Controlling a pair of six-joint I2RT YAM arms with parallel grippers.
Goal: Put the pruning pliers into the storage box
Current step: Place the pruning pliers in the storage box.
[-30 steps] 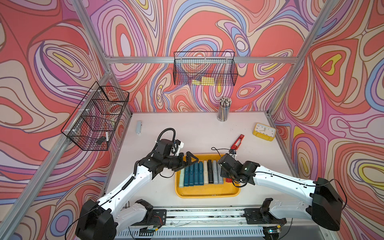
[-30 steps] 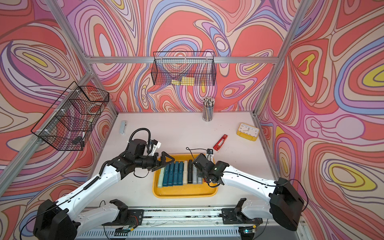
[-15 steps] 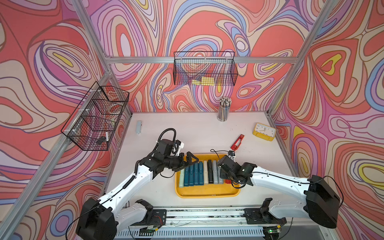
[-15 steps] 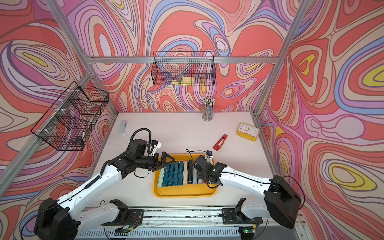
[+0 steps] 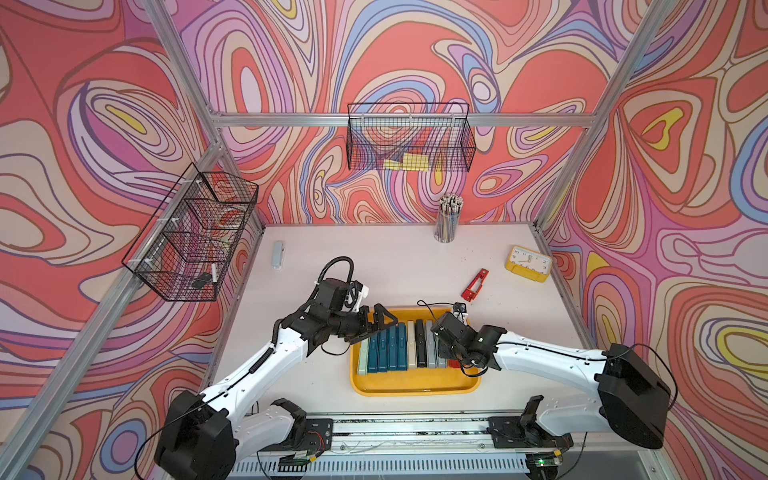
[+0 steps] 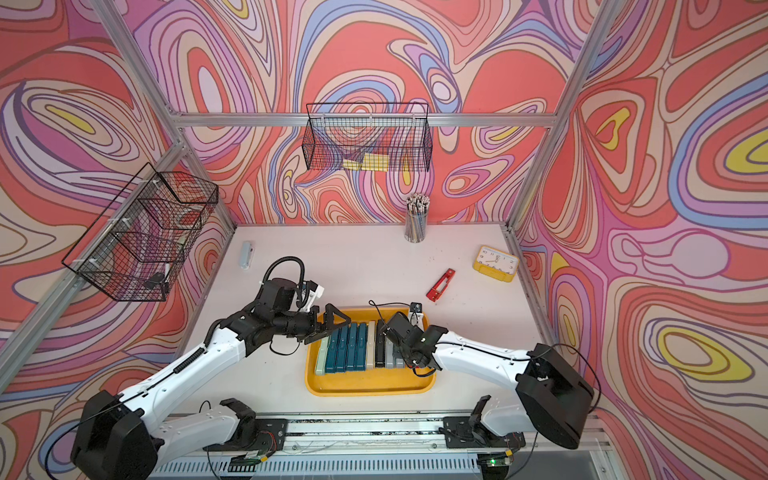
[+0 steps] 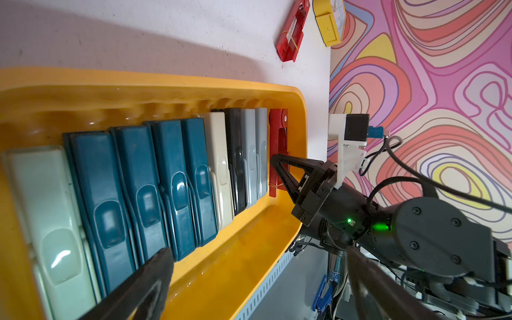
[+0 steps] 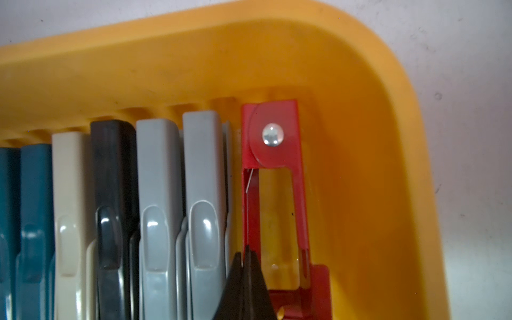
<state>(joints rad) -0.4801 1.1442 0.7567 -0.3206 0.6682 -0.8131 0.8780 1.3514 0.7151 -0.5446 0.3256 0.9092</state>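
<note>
The storage box [image 5: 415, 390] [image 7: 235, 83] is a yellow tray at the table's front. In it lie several pruning pliers [image 5: 388, 349] [image 7: 155, 180] side by side: pale green, teal, beige, black, grey, and a red one [image 7: 278, 130] [image 8: 277, 116] at the right end. Another red pruning pliers [image 5: 475, 284] [image 6: 440, 284] lies on the table behind the tray. My right gripper [image 7: 273, 158] [image 8: 246, 249] is shut, its tips against the left rail of the red one in the tray. My left gripper [image 5: 380, 326] [image 7: 257, 266] hangs open over the tray's left part, holding nothing.
A yellow clock [image 5: 528, 263] stands at the back right, and a cup of pencils [image 5: 447, 220] stands by the back wall. A small grey object [image 5: 277, 254] lies at the back left. Wire baskets [image 5: 409, 141] [image 5: 191, 245] hang on the back and left walls.
The right arm has come down slightly over the tray's right end. The left arm has not moved.
</note>
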